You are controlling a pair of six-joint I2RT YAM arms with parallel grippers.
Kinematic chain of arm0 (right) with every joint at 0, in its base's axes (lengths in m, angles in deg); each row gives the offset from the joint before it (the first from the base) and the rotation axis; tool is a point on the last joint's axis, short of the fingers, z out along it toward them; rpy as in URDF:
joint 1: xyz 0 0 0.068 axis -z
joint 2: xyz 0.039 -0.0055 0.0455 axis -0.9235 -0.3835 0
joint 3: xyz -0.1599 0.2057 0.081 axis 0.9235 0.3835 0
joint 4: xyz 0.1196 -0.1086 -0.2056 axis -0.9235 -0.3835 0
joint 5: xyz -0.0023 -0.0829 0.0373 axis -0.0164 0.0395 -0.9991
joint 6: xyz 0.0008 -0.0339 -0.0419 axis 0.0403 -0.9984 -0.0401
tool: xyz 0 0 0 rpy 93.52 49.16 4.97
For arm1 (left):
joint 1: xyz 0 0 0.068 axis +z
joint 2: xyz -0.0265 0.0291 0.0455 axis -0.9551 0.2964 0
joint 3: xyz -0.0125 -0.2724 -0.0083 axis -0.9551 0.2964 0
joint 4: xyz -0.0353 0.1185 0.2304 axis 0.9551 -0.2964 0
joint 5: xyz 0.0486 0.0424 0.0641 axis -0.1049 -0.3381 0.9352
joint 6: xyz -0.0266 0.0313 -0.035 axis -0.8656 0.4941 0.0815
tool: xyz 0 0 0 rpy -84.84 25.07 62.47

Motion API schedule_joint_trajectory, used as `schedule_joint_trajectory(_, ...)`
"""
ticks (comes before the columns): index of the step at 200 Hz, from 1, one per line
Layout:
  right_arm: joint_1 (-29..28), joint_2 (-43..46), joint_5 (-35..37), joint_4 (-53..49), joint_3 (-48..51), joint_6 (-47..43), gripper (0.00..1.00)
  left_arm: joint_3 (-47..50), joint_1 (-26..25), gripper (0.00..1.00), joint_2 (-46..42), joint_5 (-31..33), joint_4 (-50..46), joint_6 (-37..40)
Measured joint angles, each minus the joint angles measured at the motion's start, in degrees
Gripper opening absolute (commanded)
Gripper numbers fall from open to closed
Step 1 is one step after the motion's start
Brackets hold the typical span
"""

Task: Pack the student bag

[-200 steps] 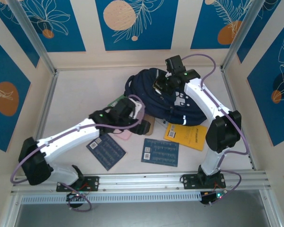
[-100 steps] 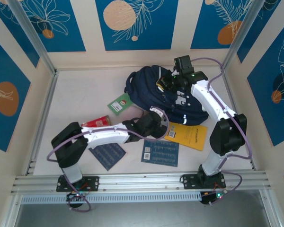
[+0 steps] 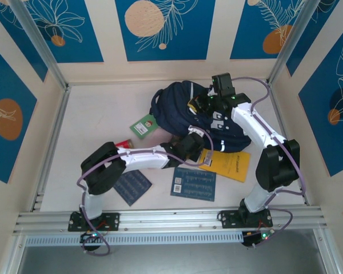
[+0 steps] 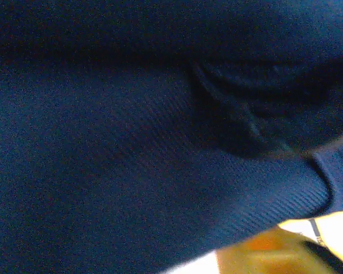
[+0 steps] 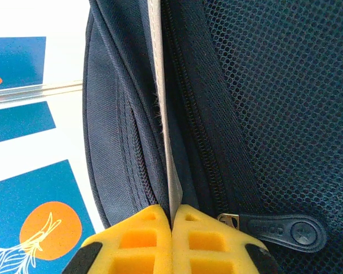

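Near edge of tabletop (image 3: 91, 108): left blue card (image 3: 128, 185) and right blue card (image 3: 193, 184), flat, unpacked. Just beyond: yellow book (image 3: 231, 164), also out, just beside the near edge of the bag (image 3: 172, 103). Left pincer (image 3: 193, 142) at that edge, nose close against navy cloth; at least partly apart; closing or not: cannot tell. Further left: red item (image 3: 123, 144) and green card (image 3: 145, 126), loose. Far centre: bag lying on the tabletop. Right pincer (image 3: 195, 104) atop it, pads together on a white strip (image 5: 163, 114) beside a zip. Judged early in packing: at least six items left outside. Against a second ago: left arm swung from left of the bag to its near edge, uncovering red item and green card; right pincer and gripped cloth almost still.
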Motion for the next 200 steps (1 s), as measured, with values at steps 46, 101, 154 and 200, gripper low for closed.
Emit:
schedule_joint_trajectory(46, 0.0, 0.92, 0.59, 1.03, 1.16, -0.61, 0.0, -0.46, 1.01, 0.0, 0.39, -0.48, -1.03, -0.13)
schedule_joint_trajectory(101, -0.26, 1.18, 3.43, -0.44, 1.16, -5.07, 0.0, 2.8, 1.03, 0.0, -0.72, -1.38, -0.46, 0.42)
schedule_joint_trajectory(154, -1.05, 1.16, 7.26, -2.84, 1.09, -11.13, 0.0, 5.01, 1.66, 0.0, -4.35, -2.08, -1.55, 1.29)
schedule_joint_trajectory(200, -1.77, 1.01, 11.37, -5.64, 0.15, -16.81, 0.0, 5.68, 3.1, 0.0, -6.14, -2.86, -3.78, 1.42)
